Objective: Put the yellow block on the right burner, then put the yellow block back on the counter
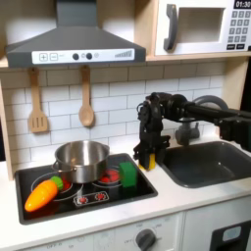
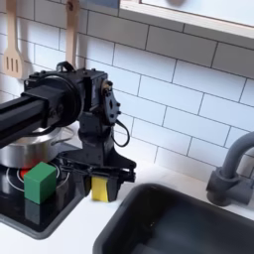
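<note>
The counter (image 2: 189, 179) is seen to carry the black hob (image 1: 88, 196) and the sink (image 1: 211, 162), and the gripper (image 2: 100, 180) is lowered at the hob's edge nearest the sink. The yellow block (image 2: 100, 189) is found directly beneath it, between the fingertips and apparently pinched — the exact closure cannot be told — resting at the counter strip between hob and sink. The steel pot (image 1: 80, 159), the carrot (image 1: 44, 193) and the green block (image 2: 41, 180) are ranged close on the hob side — the green block nearest.
</note>
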`<state>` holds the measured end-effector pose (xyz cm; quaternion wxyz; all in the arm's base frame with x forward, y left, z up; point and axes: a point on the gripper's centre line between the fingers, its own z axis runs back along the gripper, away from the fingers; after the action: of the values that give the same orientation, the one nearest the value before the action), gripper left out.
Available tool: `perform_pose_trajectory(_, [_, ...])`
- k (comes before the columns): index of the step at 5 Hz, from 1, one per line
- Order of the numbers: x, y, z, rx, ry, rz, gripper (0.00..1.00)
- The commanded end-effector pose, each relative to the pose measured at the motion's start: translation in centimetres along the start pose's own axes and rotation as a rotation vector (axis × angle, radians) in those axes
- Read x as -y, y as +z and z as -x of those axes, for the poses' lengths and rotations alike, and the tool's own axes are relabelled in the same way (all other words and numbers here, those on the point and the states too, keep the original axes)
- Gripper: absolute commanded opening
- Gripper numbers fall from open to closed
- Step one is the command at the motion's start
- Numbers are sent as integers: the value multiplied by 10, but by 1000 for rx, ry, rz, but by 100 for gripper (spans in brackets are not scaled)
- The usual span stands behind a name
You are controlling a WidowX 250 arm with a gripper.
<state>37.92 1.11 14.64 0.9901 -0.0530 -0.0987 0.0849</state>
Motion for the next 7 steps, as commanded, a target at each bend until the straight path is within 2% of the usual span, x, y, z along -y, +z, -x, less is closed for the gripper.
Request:
perform_pose_trajectory(1, [0,4,0,9,-4,5,0])
perform_pose_trajectory(3, [1,16,2,22,-4,35,0])
perform_pose_trajectory(4, [-3,27,5,41,4,48,0])
perform_pose_trajectory(5, [-5,32,6,54,10,43,0])
perform_pose_trajectory(6, [-4,34,9,46,-11,51,100])
perform_pose_trajectory(7, [-3,36,10,58,8,32,100])
